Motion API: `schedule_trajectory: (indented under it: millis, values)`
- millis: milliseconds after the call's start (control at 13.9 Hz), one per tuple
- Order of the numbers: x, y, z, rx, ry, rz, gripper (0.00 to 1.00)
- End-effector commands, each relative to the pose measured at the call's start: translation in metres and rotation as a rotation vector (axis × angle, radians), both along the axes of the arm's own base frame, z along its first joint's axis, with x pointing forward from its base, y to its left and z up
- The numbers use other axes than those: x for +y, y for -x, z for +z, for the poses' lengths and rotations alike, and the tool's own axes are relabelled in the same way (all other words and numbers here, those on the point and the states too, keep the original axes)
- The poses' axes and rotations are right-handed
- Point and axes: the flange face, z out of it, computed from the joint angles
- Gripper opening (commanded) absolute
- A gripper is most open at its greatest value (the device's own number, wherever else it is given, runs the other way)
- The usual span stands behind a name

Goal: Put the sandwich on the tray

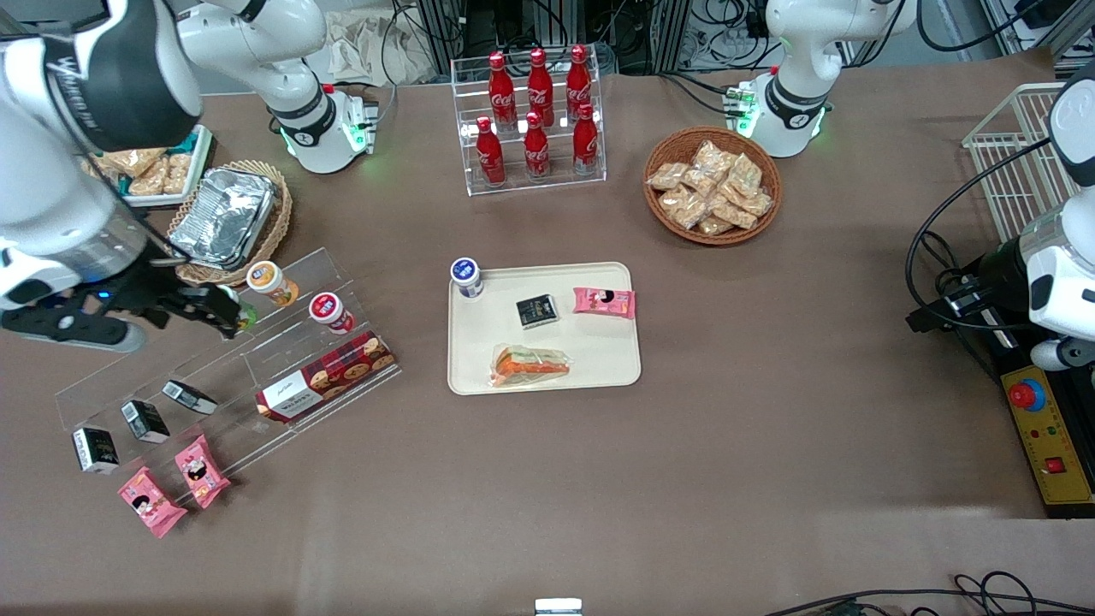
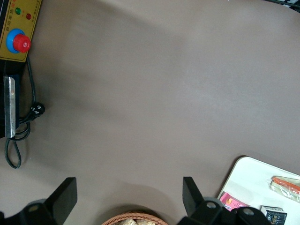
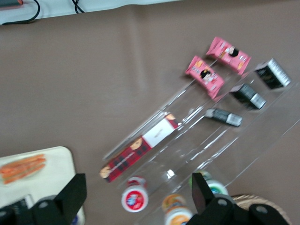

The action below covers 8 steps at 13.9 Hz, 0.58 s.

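A brown cloth-covered table (image 1: 770, 445) fills the scene, with cables and rack frames crowding the upper edge of the front view. At the centre sits the cream rectangular tray (image 1: 599, 372), and the wrapped sandwich (image 1: 529, 365) already lies flat inside it, along the edge nearest the camera, orange filling showing. Sharing the tray are a blue-lidded cup (image 1: 466, 277) in its upper-left corner, a small black packet (image 1: 537, 310) and a pink snack packet (image 1: 604, 302), all apart from the sandwich, so it rests clear of them.

The gripper (image 1: 224, 313) hangs at the left of the front view, over the clear acrylic display shelf (image 1: 214, 376), well apart from the tray. In the right wrist view its fingers (image 3: 75, 194) stand widely spread with nothing between them, the cookie box (image 3: 138, 153) and yogurt cups (image 3: 135, 198) showing under the gap. Judging by this, the placing looks complete and the arm is still moving, clear of the tray so nothing gets knocked.
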Motion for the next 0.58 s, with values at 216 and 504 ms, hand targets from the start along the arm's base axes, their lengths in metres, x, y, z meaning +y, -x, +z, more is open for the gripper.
schedule_trajectory:
  millis: [216,504]
  values:
    - [-0.069,-0.007,0.009,-0.069,0.051,0.150,1.00]
    - [-0.101,-0.013,0.024,-0.103,-0.015,0.102,1.00]
